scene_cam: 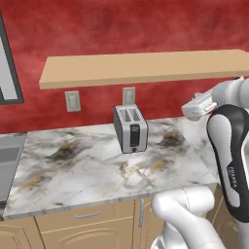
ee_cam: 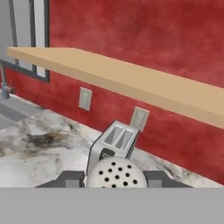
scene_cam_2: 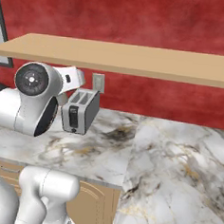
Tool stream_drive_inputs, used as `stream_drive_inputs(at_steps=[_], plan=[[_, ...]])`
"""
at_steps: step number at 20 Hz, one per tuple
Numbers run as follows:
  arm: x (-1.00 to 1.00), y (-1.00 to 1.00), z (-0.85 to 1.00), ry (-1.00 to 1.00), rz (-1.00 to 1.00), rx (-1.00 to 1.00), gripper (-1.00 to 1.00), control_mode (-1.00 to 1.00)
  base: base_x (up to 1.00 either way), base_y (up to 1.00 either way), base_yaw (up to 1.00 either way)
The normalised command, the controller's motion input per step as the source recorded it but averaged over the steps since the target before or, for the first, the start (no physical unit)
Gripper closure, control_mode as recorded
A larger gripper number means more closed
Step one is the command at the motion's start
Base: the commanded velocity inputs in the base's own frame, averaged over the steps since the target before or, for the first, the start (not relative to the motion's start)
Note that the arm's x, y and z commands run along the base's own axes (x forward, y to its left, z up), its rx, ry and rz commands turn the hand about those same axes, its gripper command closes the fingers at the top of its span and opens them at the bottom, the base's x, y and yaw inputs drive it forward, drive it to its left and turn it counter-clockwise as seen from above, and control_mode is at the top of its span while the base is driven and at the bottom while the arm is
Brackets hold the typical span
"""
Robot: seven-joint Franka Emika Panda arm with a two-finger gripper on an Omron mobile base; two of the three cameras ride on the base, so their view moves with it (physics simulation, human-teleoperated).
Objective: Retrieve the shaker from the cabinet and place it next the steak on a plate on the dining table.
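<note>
My gripper (ee_cam: 114,181) is clamped on the shaker (ee_cam: 116,174), whose perforated cap sits between the two fingertips, held in the air in front of the cabinet (ee_cam: 131,81) and above the toaster (ee_cam: 113,144) on the marble bench (scene_cam: 97,165). I'd keep the grip firm and the shaker upright while I back clear of the shelf edge. Then I need to turn toward the dining table, since I can't yet see plate or steak.

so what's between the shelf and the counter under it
The toaster stands on the counter beneath the shelf, with two wall sockets behind; seen in both base views.
</note>
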Motion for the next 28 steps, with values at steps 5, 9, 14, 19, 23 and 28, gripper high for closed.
stream_drive_inputs(at_steps=[5, 9, 14, 19, 23, 28], plan=[[-0.08, 0.0, -0.03, 0.0, 0.0, 0.0, 1.0, 1.0, -0.45, 0.0, 0.0], [0.0, 0.0, 0.0, 0.0, 0.0, 0.0, 1.0, 1.0, -0.64, 0.0, 0.0], [0.0, 0.0, 0.0, 0.0, 0.0, 0.0, 1.0, 1.0, -0.78, 0.0, 0.0], [0.0, 0.0, 0.0, 0.0, 0.0, 0.0, 1.0, 1.0, -0.99, 0.0, 0.0], [0.0, 0.0, 0.0, 0.0, 0.0, 0.0, 1.0, 1.0, -1.0, 0.0, 0.02], [0.0, 0.0, 0.0, 0.0, 0.0, 0.0, 1.0, 1.0, -1.0, 0.0, 0.03]])
